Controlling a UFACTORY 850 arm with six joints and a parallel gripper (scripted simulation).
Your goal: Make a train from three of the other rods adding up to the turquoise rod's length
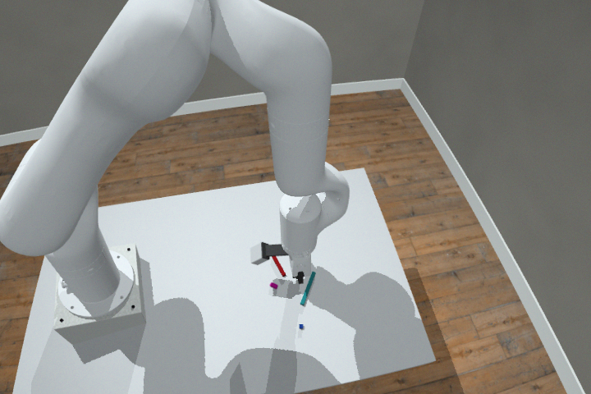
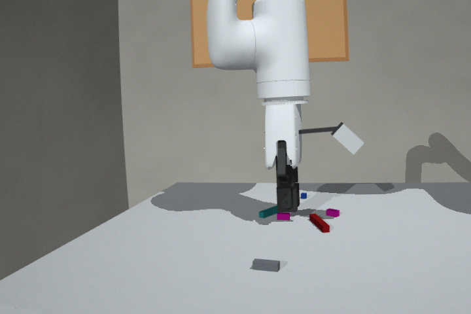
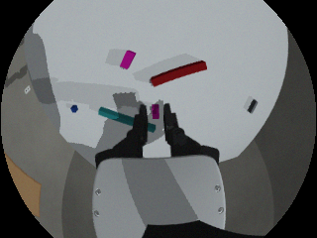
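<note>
The turquoise rod (image 1: pixel 307 288) lies flat near the table's middle; it also shows in the exterior view (image 2: pixel 267 212) and in the wrist view (image 3: pixel 119 117). A magenta rod (image 2: pixel 283 216) lies beside its end, and in the wrist view (image 3: pixel 155 111) it sits between my fingertips. My gripper (image 2: pixel 287 209) is low over the table, its fingers partly open on either side of this rod, with small gaps. A second magenta rod (image 2: pixel 332 212), a red rod (image 2: pixel 319 222) and a small blue rod (image 2: pixel 303 195) lie close by.
A grey rod (image 2: pixel 265 264) lies alone, apart from the cluster, and also shows in the wrist view (image 3: pixel 252 105). The robot's base (image 1: pixel 98 290) stands at the table's left side. The wrist camera box (image 1: pixel 260 253) sticks out beside the gripper.
</note>
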